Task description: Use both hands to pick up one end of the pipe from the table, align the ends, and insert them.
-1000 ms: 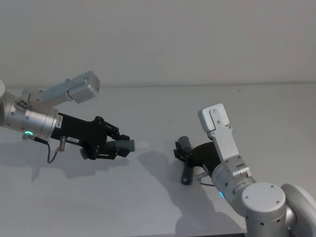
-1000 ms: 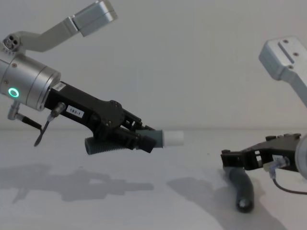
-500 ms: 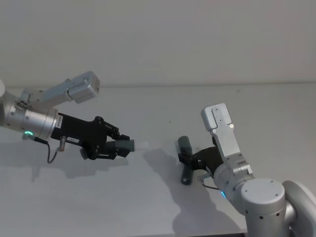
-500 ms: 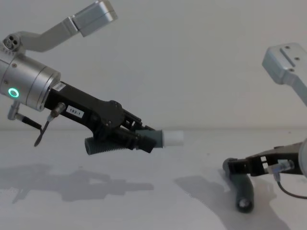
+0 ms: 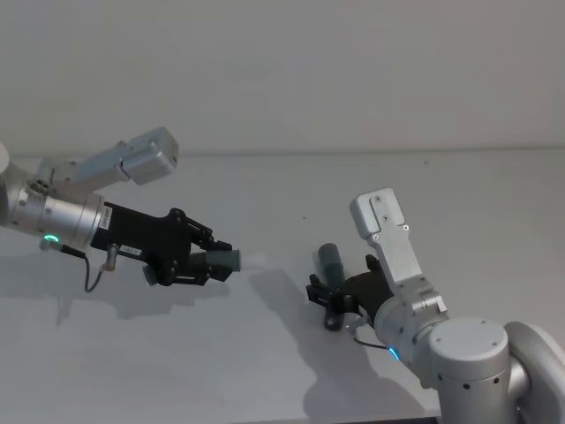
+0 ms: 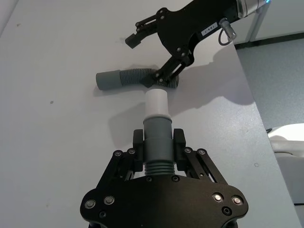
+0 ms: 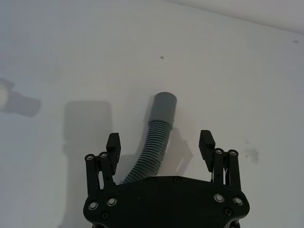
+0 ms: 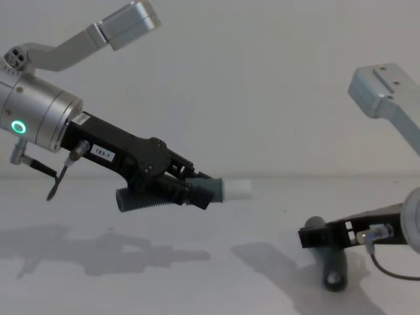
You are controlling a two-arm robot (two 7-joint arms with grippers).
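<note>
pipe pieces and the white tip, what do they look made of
The pipe piece in the left gripper and the other pipe piece on the table look like matte rubber or soft plastic: ribbed, bent middles. The white tip seems smooth hard plastic.

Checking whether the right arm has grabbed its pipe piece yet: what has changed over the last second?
The right tool sank lower toward the table, after a brief pull back, and now straddles the grey piece lying there, open, nothing gripped. That piece has not shifted. The left tool stays shut on the white-tipped piece, held in the air as before.
</note>
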